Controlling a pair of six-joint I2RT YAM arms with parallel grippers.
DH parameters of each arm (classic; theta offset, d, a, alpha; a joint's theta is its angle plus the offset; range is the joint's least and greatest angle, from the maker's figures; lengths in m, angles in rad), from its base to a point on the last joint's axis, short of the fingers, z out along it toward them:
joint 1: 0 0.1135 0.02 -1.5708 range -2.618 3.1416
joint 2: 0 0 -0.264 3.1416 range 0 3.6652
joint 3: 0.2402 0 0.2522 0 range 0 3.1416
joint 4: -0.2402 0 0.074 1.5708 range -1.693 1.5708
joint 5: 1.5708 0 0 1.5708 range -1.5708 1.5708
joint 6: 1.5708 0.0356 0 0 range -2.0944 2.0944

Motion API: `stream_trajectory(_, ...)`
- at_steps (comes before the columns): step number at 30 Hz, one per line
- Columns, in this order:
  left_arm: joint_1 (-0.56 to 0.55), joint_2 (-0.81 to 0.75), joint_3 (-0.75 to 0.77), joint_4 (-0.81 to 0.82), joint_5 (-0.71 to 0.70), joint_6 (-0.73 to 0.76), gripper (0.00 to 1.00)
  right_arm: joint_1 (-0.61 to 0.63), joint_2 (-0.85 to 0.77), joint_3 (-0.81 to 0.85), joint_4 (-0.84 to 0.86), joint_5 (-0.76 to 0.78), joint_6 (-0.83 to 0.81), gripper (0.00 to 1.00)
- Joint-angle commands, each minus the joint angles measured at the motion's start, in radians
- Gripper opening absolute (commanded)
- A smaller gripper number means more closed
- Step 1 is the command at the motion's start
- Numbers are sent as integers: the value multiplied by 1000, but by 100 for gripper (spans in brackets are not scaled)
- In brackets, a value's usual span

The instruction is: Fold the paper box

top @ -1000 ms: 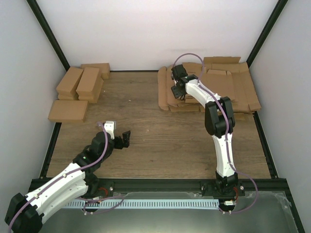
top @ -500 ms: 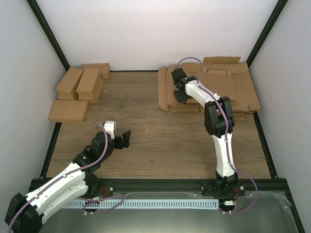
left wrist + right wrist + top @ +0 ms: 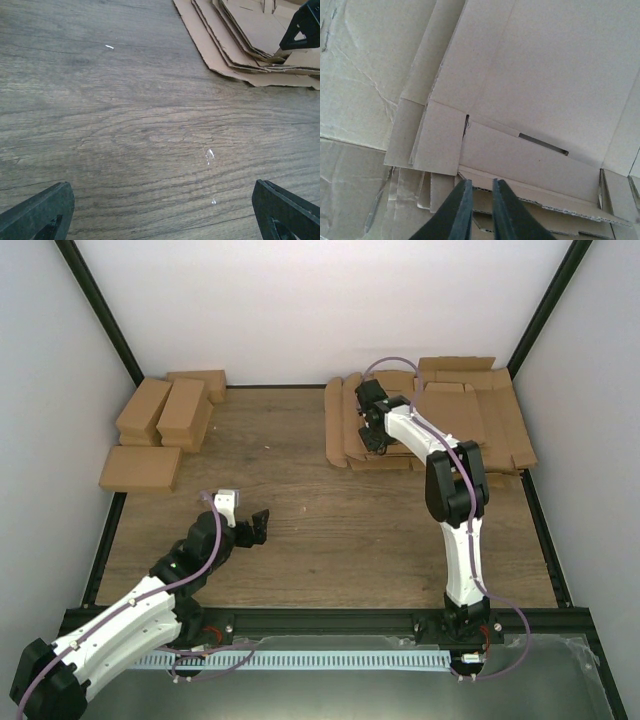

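Observation:
The paper box [image 3: 545, 75] is the top flat brown sheet, with creases, flaps and a narrow slot, on the cardboard stack [image 3: 500, 430] at the back right. My right gripper [image 3: 376, 446] reaches down onto the stack's left front part. In the right wrist view this gripper [image 3: 481, 181] has its jaws almost together at the sheet's near edge. Only a thin gap is left, and lower sheet edges show through it. My left gripper [image 3: 255, 525] hovers open over bare wood at the front left. Its fingers [image 3: 45, 210] frame nothing.
Several narrow folded brown boxes [image 3: 165, 410] lie at the back left, with another box [image 3: 140, 468] in front of them. The stack's ragged near corner [image 3: 240, 40] shows in the left wrist view. White walls and a black frame enclose the wooden table [image 3: 330, 520].
The right gripper's jaws have closed from wide apart to almost touching, and it has shifted only slightly at the stack. The left arm has not moved.

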State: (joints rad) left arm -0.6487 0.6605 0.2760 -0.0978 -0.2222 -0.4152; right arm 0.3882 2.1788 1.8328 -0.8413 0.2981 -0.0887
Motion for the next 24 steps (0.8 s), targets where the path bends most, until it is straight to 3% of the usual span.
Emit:
stream_trajectory(1, -2, -8, -11, 27, 10, 11, 100, 0, -28, 26, 20, 11, -53, 8)
stream_trajectory(7, -2, -5, -11, 27, 11, 11, 100, 12, -57, -40, 95, 20, -184, 4)
stream_trajectory(11, -2, -5, -10, 27, 15, 12, 100, 18, -80, -90, 177, 9, -300, 13)
stream_trajectory(15, -2, -9, -12, 27, 17, 12, 100, 15, -92, -49, 158, -130, -388, 27)
stream_trajectory(20, -1, 0, -9, 26, 24, 14, 100, 2, -65, 54, 44, -344, -503, 27)
stream_trajectory(24, -2, -2, -9, 26, 22, 13, 100, -16, -31, 105, -27, -411, -584, 26)
